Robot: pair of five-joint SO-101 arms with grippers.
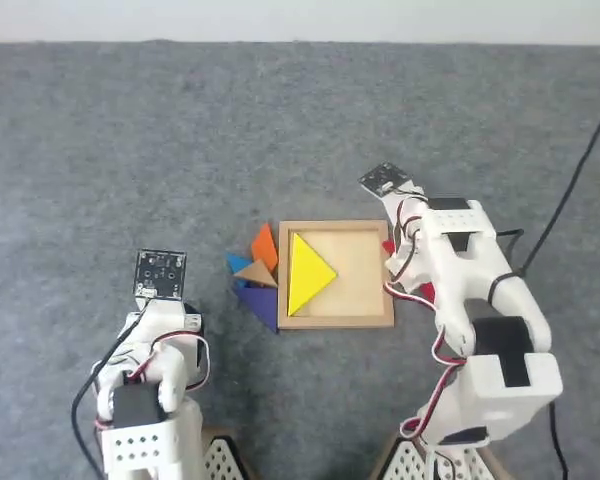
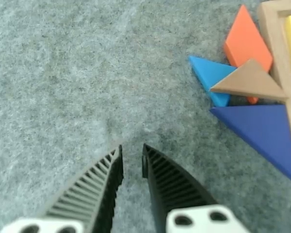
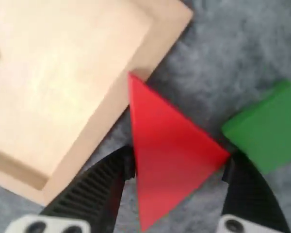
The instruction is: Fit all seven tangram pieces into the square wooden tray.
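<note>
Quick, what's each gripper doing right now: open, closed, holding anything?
Left gripper: slightly open, holding nothing, over the grey carpet.
Right gripper: closed on the red triangular tangram piece.

Beside the large yellow wooden triangle (image 1: 308, 272), the right half of the square wooden tray (image 1: 365, 319) lies bare and open from above. A cluster of orange, blue and tan wooden pieces (image 1: 258, 274) crowds its left rim. A red wooden triangle (image 3: 169, 150) and a green wooden block (image 3: 266, 131), seemingly under the right arm (image 1: 470, 290), hem the right rim.

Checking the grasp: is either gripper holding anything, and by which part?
The right gripper clamps the red triangle across one edge and the opposite corner; the left gripper holds nothing.
</note>
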